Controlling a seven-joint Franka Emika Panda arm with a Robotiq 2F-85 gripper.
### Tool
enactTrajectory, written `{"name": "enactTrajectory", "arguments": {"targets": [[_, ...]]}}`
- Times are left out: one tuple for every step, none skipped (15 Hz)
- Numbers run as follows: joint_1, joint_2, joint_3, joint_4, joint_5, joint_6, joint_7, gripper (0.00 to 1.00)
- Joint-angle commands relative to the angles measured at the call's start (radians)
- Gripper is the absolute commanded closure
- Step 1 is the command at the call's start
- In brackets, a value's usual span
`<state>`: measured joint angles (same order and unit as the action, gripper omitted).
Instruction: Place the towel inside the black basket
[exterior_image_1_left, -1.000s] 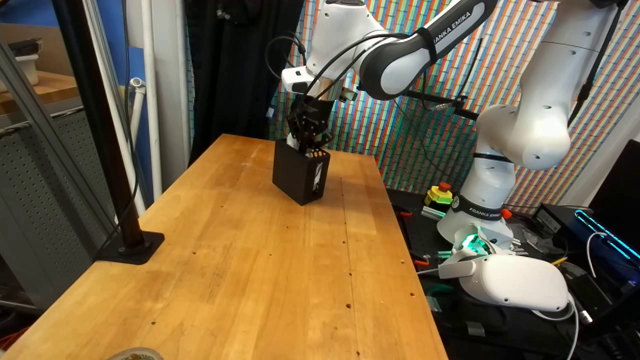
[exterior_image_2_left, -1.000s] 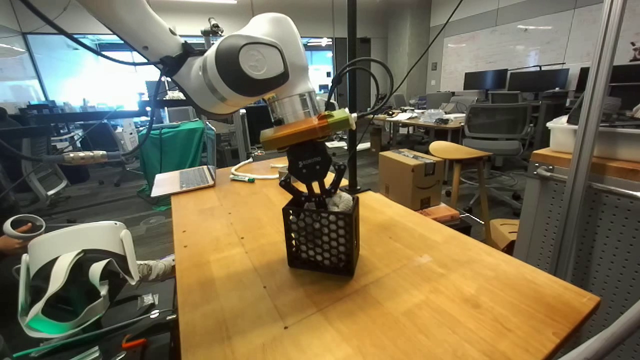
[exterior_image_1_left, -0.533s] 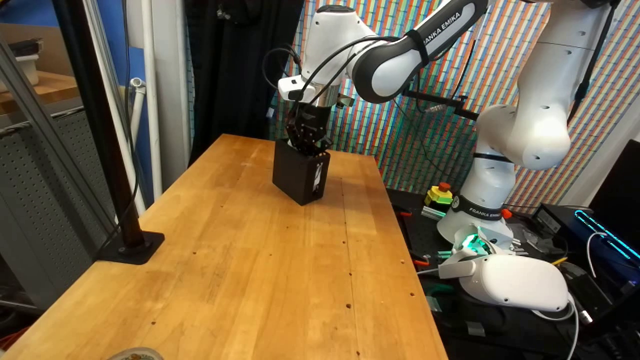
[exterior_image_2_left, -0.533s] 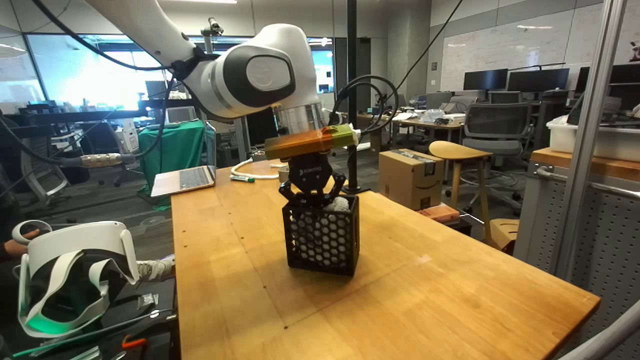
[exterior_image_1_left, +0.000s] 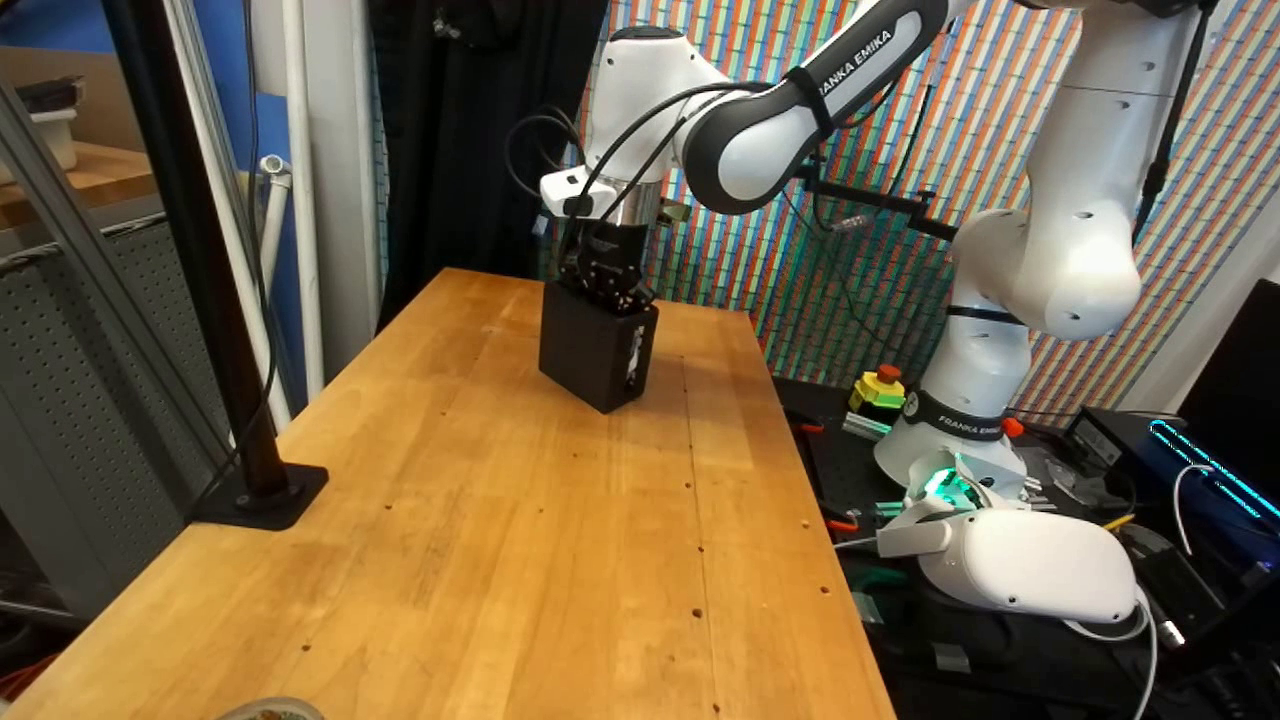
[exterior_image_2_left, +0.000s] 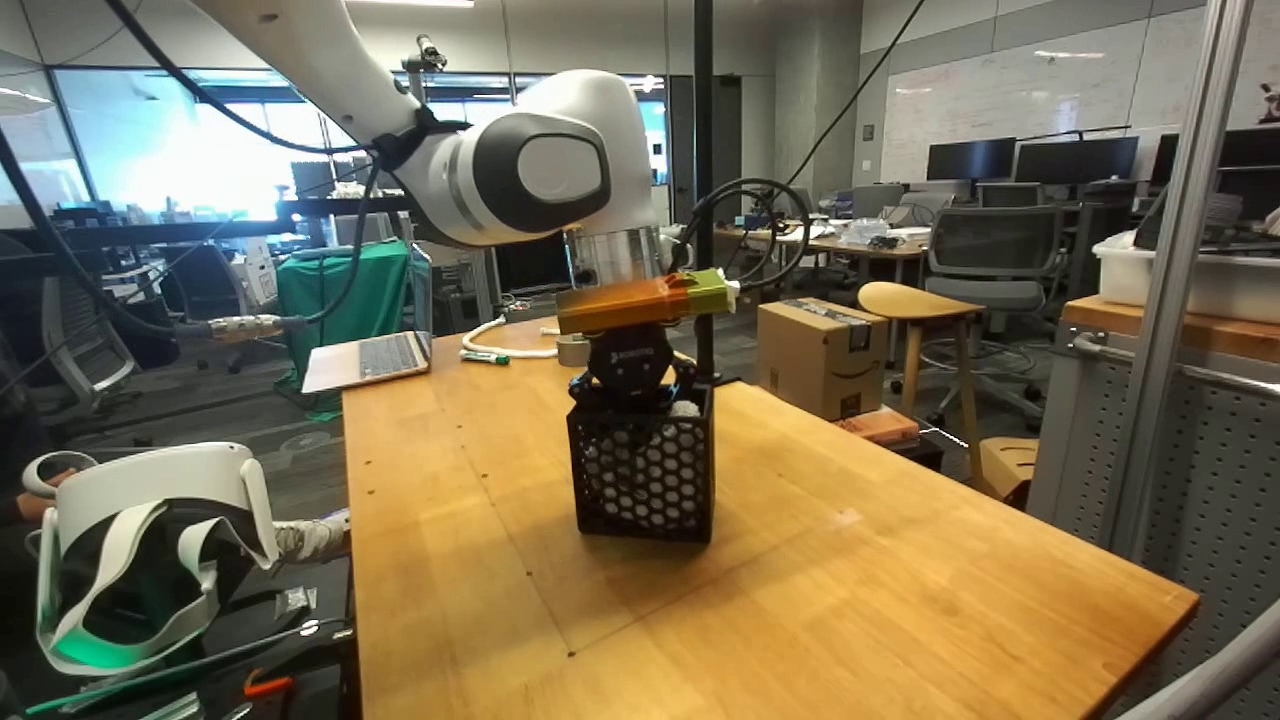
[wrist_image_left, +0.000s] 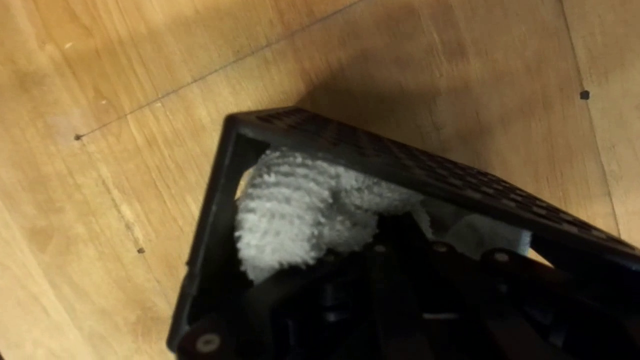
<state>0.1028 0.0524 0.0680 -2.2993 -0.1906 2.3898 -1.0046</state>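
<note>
The black basket (exterior_image_2_left: 640, 480) stands upright on the table, with holes in its side; it also shows in an exterior view (exterior_image_1_left: 595, 350) and in the wrist view (wrist_image_left: 205, 220). The white fluffy towel (wrist_image_left: 285, 215) is bunched inside it in the wrist view. A small piece of the towel (exterior_image_2_left: 685, 409) shows near the rim, and white shows through the holes. My gripper (wrist_image_left: 395, 220) is down inside the basket, its fingers together with the towel at the tips and on both sides. The fingertips are dark and partly buried, and the gripper body is at rim level.
The wooden table (exterior_image_1_left: 540, 540) carries a black pole base (exterior_image_1_left: 265, 495) at its edge. A laptop (exterior_image_2_left: 370, 360), a green marker (exterior_image_2_left: 485, 357) and a white cable (exterior_image_2_left: 510, 350) lie at the far end. A bowl rim (exterior_image_1_left: 272, 710) shows at a frame edge.
My gripper has moved down, from above the basket with the fingers showing to inside it. Less of the towel shows above the rim. The basket has shifted very slightly.
</note>
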Motion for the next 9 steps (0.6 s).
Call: {"name": "enactTrajectory", "arguments": {"targets": [[-0.008,0.052,0.015,0.016,-0.004,0.031,-0.025,0.88],[-0.007,0.046,0.016,0.015,-0.005,0.03,-0.03,0.88],[-0.007,0.043,0.017,0.015,-0.003,0.027,-0.035,0.88],[-0.006,0.04,0.019,0.015,-0.005,0.023,-0.039,0.88],[-0.006,0.042,0.02,0.017,-0.005,0.014,-0.041,0.88],[-0.005,0.05,0.02,0.02,-0.008,0.007,-0.037,0.88],[-0.005,0.063,0.02,0.028,-0.007,-0.009,-0.032,0.88],[-0.006,0.072,0.02,0.034,0.001,-0.015,-0.038,0.87],[-0.008,0.089,0.017,0.042,-0.012,-0.01,-0.029,0.88]]}}
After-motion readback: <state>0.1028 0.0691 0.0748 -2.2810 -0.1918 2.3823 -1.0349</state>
